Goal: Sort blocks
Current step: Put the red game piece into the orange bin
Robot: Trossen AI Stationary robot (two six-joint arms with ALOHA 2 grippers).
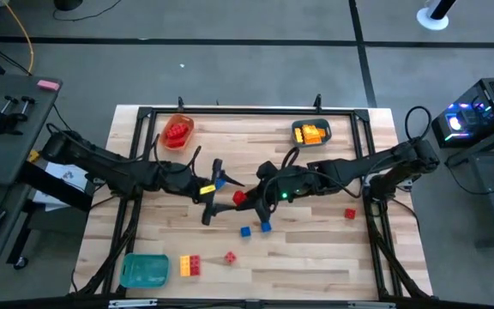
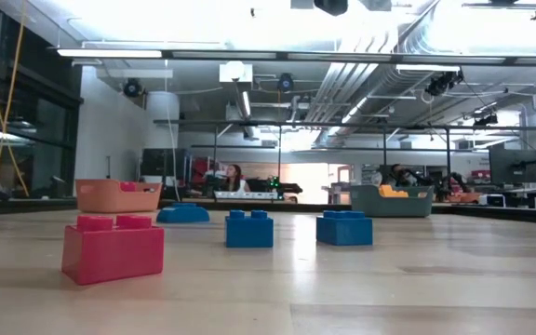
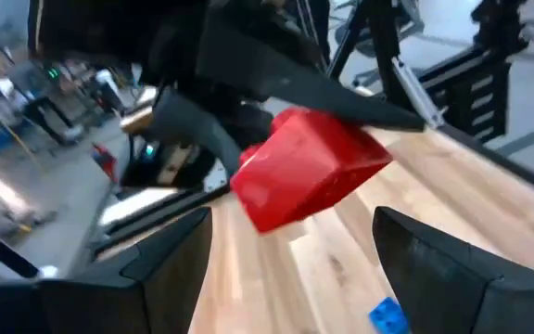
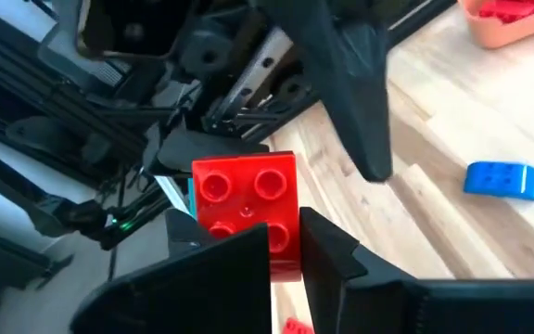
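My right gripper (image 1: 249, 198) hangs over the table's middle, shut on a red studded block (image 4: 246, 206). My left gripper (image 3: 295, 278) faces it from the left, open. Its two fingers stand on either side of the same red block (image 3: 309, 176) without touching it. Loose blocks lie flat on the table: two blue ones (image 1: 245, 231) (image 1: 265, 226), small red ones (image 1: 349, 214) (image 1: 230, 256), and a yellow and red cluster (image 1: 189, 265). Neither gripper shows in the low view. My right gripper pinches the red block's lower part (image 4: 281, 243) between its two fingers, one of them over the studded face. The studded face points back toward the wrist. The block is lifted clear of the table, tilted, between the left gripper's open fingers.
An orange tray (image 1: 177, 130) with red blocks stands far left, a dark tray (image 1: 310, 133) with yellow blocks far right, and a green tray (image 1: 144, 270) near left. A blue curved piece (image 4: 501, 179) lies beside the grippers. A black frame (image 1: 367, 154) rims the table.
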